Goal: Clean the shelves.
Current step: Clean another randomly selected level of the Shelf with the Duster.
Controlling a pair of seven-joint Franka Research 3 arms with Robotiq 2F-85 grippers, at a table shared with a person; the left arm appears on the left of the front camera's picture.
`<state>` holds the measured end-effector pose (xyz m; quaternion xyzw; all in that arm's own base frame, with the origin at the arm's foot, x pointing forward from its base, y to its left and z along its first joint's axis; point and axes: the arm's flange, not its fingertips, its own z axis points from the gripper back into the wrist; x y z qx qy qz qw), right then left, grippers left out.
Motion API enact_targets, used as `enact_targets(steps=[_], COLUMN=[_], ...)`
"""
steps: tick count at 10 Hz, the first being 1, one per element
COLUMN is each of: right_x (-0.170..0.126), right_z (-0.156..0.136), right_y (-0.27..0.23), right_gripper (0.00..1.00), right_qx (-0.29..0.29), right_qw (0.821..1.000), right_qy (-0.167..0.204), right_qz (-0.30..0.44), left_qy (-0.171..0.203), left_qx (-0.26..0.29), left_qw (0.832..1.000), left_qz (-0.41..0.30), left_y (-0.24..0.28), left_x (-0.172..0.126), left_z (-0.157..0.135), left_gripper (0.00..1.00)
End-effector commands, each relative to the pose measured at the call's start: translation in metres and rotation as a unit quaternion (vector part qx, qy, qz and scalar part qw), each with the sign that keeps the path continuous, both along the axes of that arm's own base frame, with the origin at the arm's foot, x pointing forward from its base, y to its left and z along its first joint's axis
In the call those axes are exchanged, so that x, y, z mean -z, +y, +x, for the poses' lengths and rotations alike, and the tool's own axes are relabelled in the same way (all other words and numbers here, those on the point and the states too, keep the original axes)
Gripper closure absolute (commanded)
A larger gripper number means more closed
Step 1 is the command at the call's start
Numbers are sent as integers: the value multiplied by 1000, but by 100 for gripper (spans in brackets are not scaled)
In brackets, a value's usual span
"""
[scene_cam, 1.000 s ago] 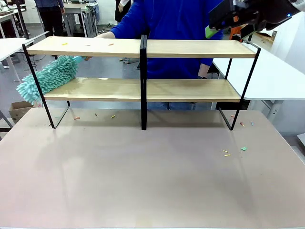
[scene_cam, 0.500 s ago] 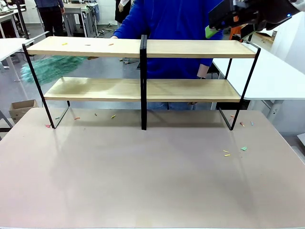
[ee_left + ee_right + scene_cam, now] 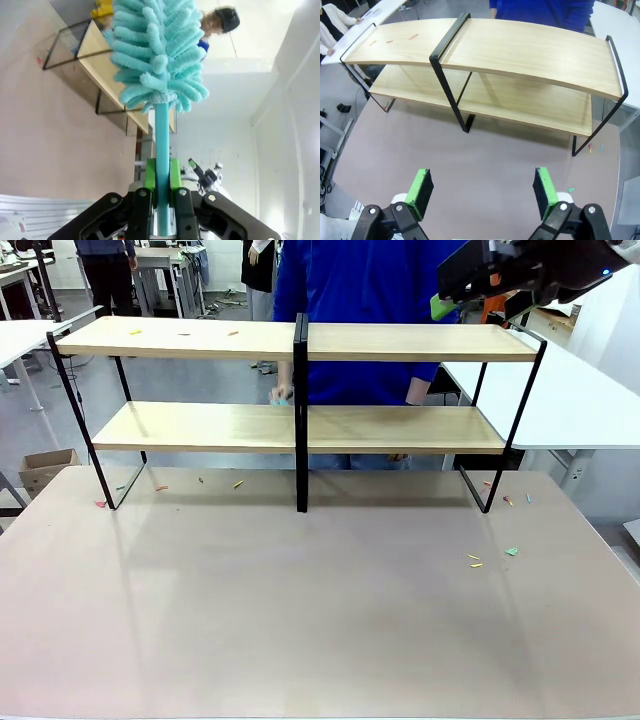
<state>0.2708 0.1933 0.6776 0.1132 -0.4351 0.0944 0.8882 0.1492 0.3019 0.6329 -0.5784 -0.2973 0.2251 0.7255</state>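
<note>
Two-tier shelves (image 3: 400, 430), light boards in black frame, stand at far side of table (image 3: 320, 620) in your front view; teal duster (image 3: 157, 50), at left end one second ago, now off that end. Left wrist view: left gripper (image 3: 162, 173) clamped on duster handle. Right wrist view: right gripper (image 3: 482, 187) spread wide, empty; scraps (image 3: 412, 36) on top board.

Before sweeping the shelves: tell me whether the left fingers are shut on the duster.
Shut: both green pads clamp the duster handle.

Your front camera faces the shelves (image 3: 400, 342) level across the tabletop (image 3: 320, 620); your right wrist looks down on them from above, your left wrist sideways.
</note>
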Motion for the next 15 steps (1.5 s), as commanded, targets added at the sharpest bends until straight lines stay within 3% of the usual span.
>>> enact_targets(steps=[1,2,3,5,6,8,9,10,11,13,14,15], right_x=[-1,-1,-1,-1,-1,-1,-1,-1,-1,-1,-1,-1], right_z=[1,1,1,1,1,1,1,1,1,1,1,1], right_y=[-1,-1,-1,-1,-1,-1,-1,-1,-1,-1,-1,-1], right_gripper=[0,0,0,0,0,0,0,0,0,0,0,0], right_qx=[0,0,0,0,0,0,0,0,0,0,0,0], right_qw=[1000,1000,1000,1000,1000,1000,1000,1000,1000,1000,1000,1000], right_qy=[0,0,0,0,0,0,0,0,0,0,0,0], right_qz=[2,2,2,2,2,2,2,2,2,2,2,2], left_qy=[-4,5,14,49,76,117,132,177,134,134,148,127], left_qx=[99,163,244,360,421,432,410,337,436,436,407,387], left_qw=[995,985,965,913,878,849,842,862,841,841,843,844], left_qz=[11,48,96,186,214,282,325,335,290,290,319,349], left_y=[-26,-56,-94,-183,-231,-303,-340,-369,-318,-318,-340,-375], left_x=[-5,-4,1,17,30,70,97,115,77,77,103,121], left_z=[11,20,26,33,35,33,35,39,33,33,34,44], left_gripper=[87,87,87,87,87,87,87,87,87,87,87,87])
